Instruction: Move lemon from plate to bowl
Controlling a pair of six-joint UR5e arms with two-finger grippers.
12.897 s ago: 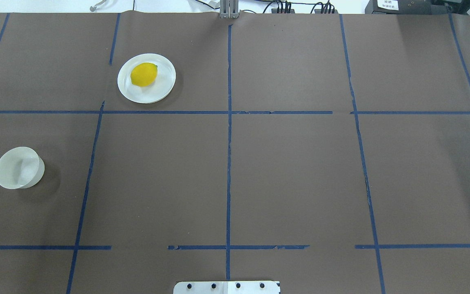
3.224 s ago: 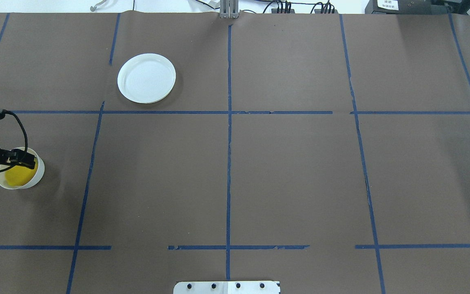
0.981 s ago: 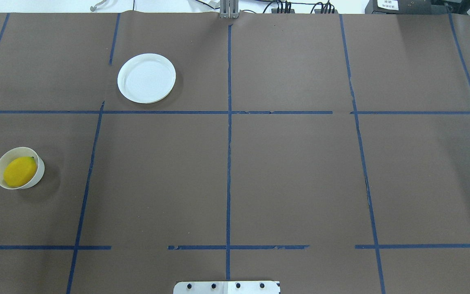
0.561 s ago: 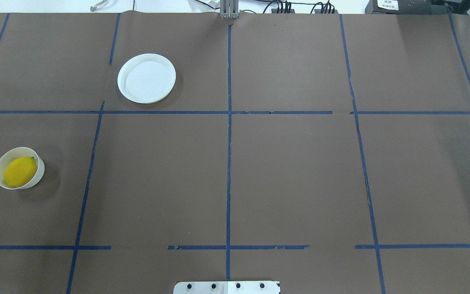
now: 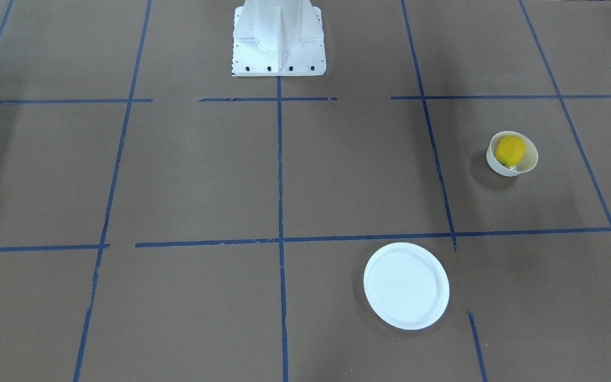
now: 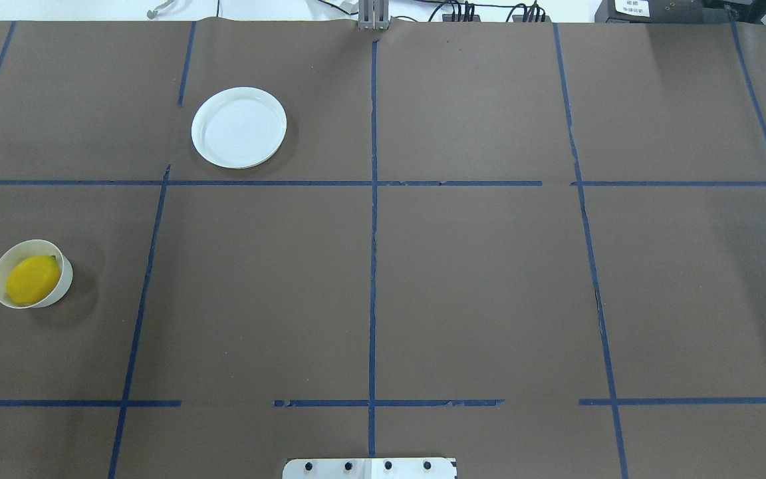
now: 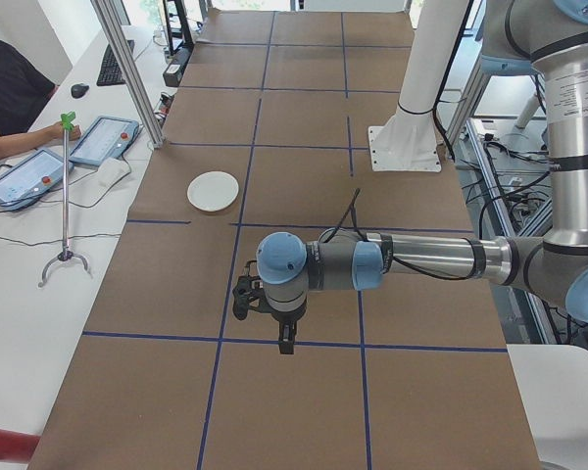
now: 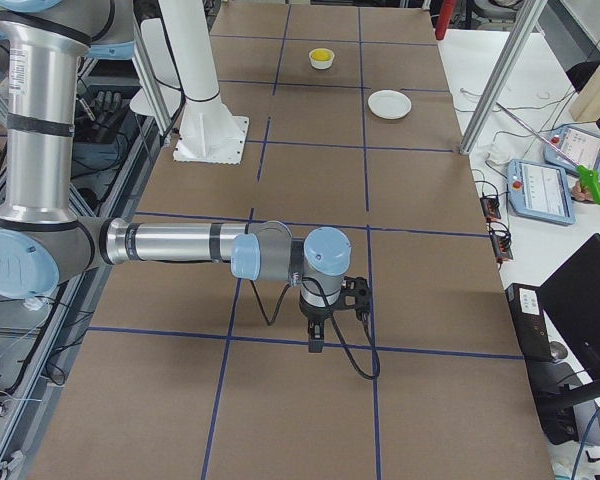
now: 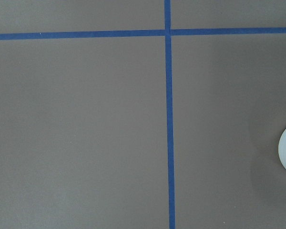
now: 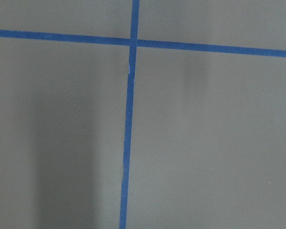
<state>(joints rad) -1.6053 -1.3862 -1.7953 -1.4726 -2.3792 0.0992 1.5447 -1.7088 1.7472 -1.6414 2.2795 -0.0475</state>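
lemon (image 6: 32, 279) in bowl (image 6: 66, 278) | plate (image 6: 239, 128) well apart | left tool (image 7: 285, 344), right tool (image 8: 315, 344): open/closed cannot tell

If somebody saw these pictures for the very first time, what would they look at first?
The bright yellow lemon pops out first. It sits inside the small off-white bowl, near the left edge of the overhead view. Next comes the white plate, bare, farther back and nearer the middle. Blue tape lines cross the brown table in a big grid.
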